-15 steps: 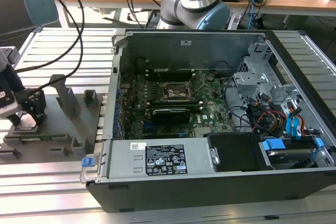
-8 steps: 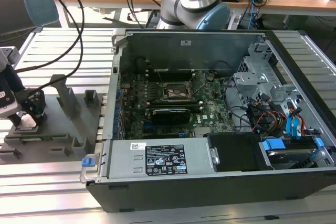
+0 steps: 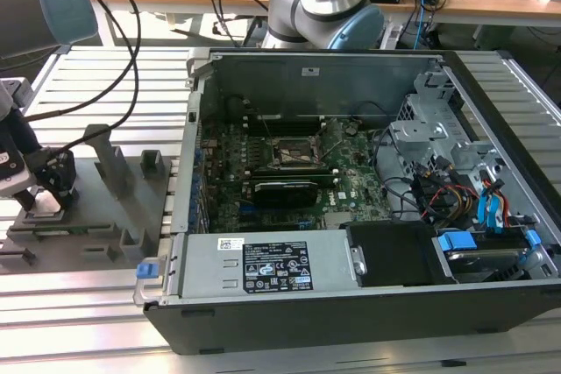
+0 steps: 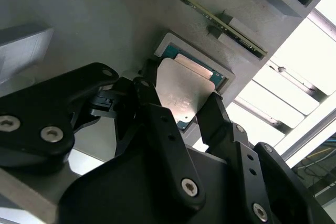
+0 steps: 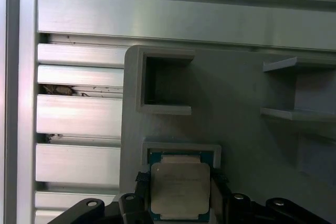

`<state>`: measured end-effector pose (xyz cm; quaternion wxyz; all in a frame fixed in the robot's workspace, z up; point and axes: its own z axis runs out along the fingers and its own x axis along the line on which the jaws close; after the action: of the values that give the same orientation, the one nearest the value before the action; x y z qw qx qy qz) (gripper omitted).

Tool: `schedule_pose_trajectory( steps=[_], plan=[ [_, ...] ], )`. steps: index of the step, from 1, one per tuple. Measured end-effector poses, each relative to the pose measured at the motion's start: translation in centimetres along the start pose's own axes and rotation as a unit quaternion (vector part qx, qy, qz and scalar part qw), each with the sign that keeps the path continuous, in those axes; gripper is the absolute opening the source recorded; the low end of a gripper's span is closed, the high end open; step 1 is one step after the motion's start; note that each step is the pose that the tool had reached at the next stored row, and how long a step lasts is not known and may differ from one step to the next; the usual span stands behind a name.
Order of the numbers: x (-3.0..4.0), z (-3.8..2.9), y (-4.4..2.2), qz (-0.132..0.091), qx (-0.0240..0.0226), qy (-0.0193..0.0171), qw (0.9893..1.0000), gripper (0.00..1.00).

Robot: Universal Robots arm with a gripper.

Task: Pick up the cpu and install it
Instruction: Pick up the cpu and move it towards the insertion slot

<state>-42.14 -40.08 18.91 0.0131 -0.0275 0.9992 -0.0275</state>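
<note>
My black jointed fingers (image 4: 149,98) are about half open, at two opposite edges of the cpu (image 4: 184,87), a small flat square chip with a silvery, faintly pink metal top and a green rim. It sits in a shallow square pocket of the matt grey plastic fixture plate (image 5: 236,93). The exterior view adds the ribbed aluminium worktop (image 3: 96,76) under the plate and, beside it, an open black computer case (image 3: 351,304).

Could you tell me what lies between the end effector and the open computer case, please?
In the exterior view, the grey fixture with its upright blocks lies between the end effector and the computer case.
</note>
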Motion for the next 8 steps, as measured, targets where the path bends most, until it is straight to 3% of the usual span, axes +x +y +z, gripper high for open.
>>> schedule_pose_trajectory(
  steps=[8],
  plan=[
    [-0.01,-0.26,-0.01,0.000,0.0000,0.0000,1.0000,0.55]
  ],
)
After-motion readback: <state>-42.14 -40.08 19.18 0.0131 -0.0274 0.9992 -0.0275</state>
